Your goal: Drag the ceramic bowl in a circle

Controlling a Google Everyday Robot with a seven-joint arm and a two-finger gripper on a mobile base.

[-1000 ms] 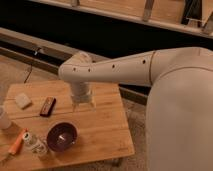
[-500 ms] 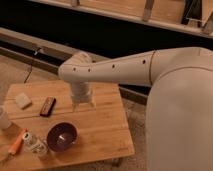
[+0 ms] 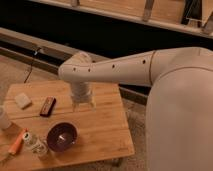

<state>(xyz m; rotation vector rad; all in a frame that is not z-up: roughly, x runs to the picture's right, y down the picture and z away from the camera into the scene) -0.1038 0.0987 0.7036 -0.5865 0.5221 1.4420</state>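
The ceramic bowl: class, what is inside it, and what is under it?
Inside the ceramic bowl only its dark purple shiny surface shows. It sits on the wooden table; the patch beneath is hidden. The gripper hangs over the table behind the bowl.

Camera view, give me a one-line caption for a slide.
The arm's gripper hangs over the wooden table, apart from the ceramic bowl nearer the front edge.

camera view — high beside arm (image 3: 120, 67); looks down at table (image 3: 107, 127); near; gripper (image 3: 83, 103) over it, left of centre
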